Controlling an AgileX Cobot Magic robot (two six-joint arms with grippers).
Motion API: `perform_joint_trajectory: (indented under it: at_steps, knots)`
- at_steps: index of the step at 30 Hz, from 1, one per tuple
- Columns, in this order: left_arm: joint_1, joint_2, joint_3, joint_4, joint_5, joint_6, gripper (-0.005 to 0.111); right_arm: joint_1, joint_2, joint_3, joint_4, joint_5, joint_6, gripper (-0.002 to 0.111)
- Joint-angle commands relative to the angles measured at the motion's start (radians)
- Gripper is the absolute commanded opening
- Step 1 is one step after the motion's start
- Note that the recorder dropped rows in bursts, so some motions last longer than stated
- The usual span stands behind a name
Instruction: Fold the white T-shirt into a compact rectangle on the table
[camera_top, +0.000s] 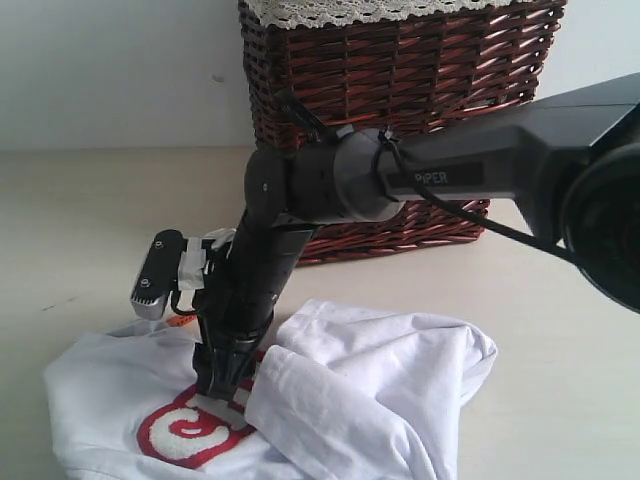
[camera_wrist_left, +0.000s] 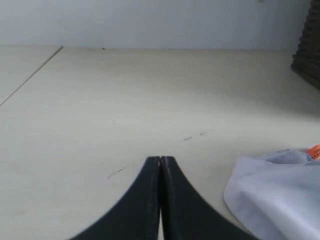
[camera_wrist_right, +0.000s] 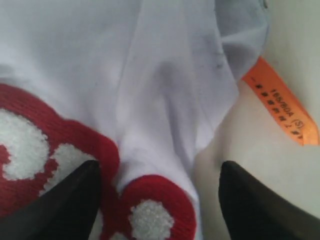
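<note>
The white T-shirt (camera_top: 380, 390) lies crumpled on the table (camera_top: 90, 220) at the front, with its red-outlined fuzzy letters (camera_top: 185, 430) facing up. My right gripper (camera_top: 222, 388) reaches across and points down onto the shirt. In the right wrist view it (camera_wrist_right: 160, 200) stands open astride a raised fold (camera_wrist_right: 150, 75) by the letters, one finger (camera_wrist_right: 75, 205) over the red print and the other (camera_wrist_right: 255, 205) over bare table. The orange neck tag (camera_wrist_right: 282, 107) lies beside the fold. My left gripper (camera_wrist_left: 160, 160) is shut and empty above the table, with the shirt's edge (camera_wrist_left: 275, 190) beside it.
A dark brown wicker basket (camera_top: 400, 90) with white lace trim stands at the back behind the right arm; its corner (camera_wrist_left: 307, 50) shows in the left wrist view. Bare table (camera_wrist_left: 100, 100) stretches beyond the left gripper.
</note>
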Motion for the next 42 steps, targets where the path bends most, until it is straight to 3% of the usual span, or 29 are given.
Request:
perform_joint_trajectory:
  at_steps: [1,4,7,8,13,21,22,27,31,36,42]
  knots:
    - [-0.001,-0.007,0.001,-0.004,-0.007,-0.002,0.000,-0.020,0.015,-0.009,-0.007,-0.007,-0.004,0.058]
    - [-0.001,-0.007,0.001,-0.004,-0.007,-0.002,0.000,-0.020,0.018,-0.009,-0.001,0.052,-0.041,0.034]
    - [-0.001,-0.007,0.001,-0.004,-0.007,-0.002,0.000,-0.020,0.008,-0.009,-0.003,0.062,-0.125,0.003]
    - [-0.001,-0.007,0.001,-0.004,-0.007,-0.002,0.000,-0.022,-0.006,-0.011,-0.025,0.042,-0.154,0.000]
    - [-0.001,-0.007,0.001,-0.004,-0.007,-0.002,0.000,-0.046,-0.086,-0.116,-0.072,0.045,-0.157,0.000]
    - [-0.001,-0.007,0.001,-0.004,-0.007,-0.002,0.000,-0.038,-0.159,-0.168,0.316,0.438,-0.219,0.000]
    - [-0.001,-0.007,0.001,-0.004,-0.007,-0.002,0.000,-0.018,-0.159,-0.132,0.305,0.438,-0.145,0.000]
    - [-0.001,-0.007,0.001,-0.004,-0.007,-0.002,0.000,0.009,-0.117,-0.097,0.246,0.438,-0.141,0.000]
    - [-0.001,-0.007,0.001,-0.004,-0.007,-0.002,0.000,0.009,-0.092,-0.073,0.227,0.438,-0.137,0.015]
    - [-0.001,-0.007,0.001,-0.004,-0.007,-0.002,0.000,0.009,-0.090,-0.043,0.227,0.438,-0.134,0.055]
    - [-0.001,-0.007,0.001,-0.004,-0.007,-0.002,0.000,0.007,-0.141,-0.057,0.220,0.438,-0.134,0.061]
